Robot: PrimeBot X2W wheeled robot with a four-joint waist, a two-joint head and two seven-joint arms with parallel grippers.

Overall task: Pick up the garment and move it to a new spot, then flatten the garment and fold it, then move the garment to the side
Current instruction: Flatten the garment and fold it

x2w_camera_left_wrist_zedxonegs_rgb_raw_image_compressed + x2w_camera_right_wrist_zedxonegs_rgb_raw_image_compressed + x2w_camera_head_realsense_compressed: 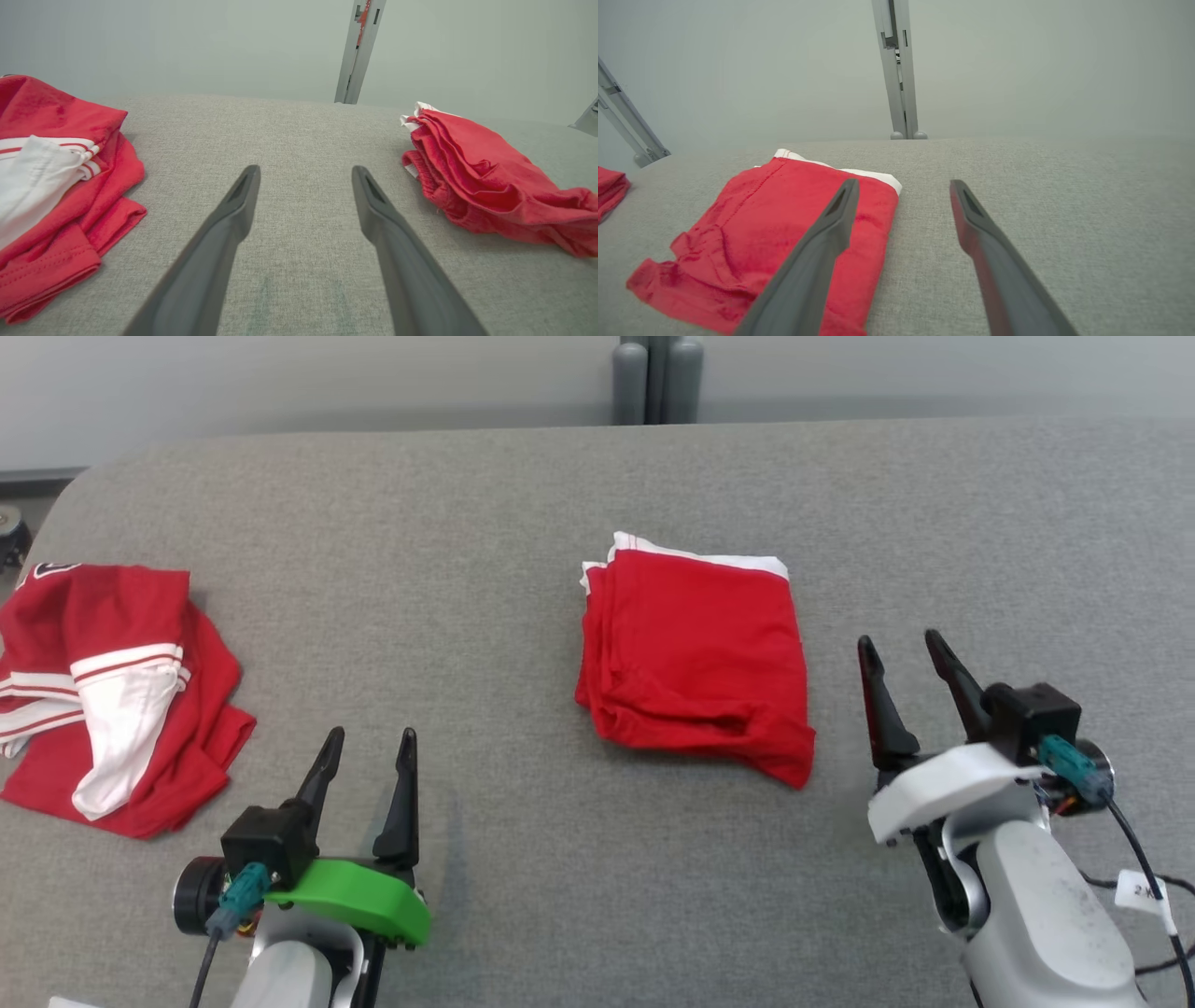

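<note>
Because the folded red garment (695,658) already lies right of the middle of the grey fabric table (467,504), the right gripper (899,639) stands spread and empty beside its right edge. The left gripper (372,733), equally empty, waits near the front edge, clear of the crumpled red-and-white jersey (112,691) at the left edge.

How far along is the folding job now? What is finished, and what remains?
Done: the red garment lies folded into a compact rectangle in the middle of the grey table. In hand: nothing; the left hand and the right hand are both open and empty, the right one beside the fold. Left: probably moving the fold to the side. A crumpled red and white garment lies unfolded at the table's left.
</note>
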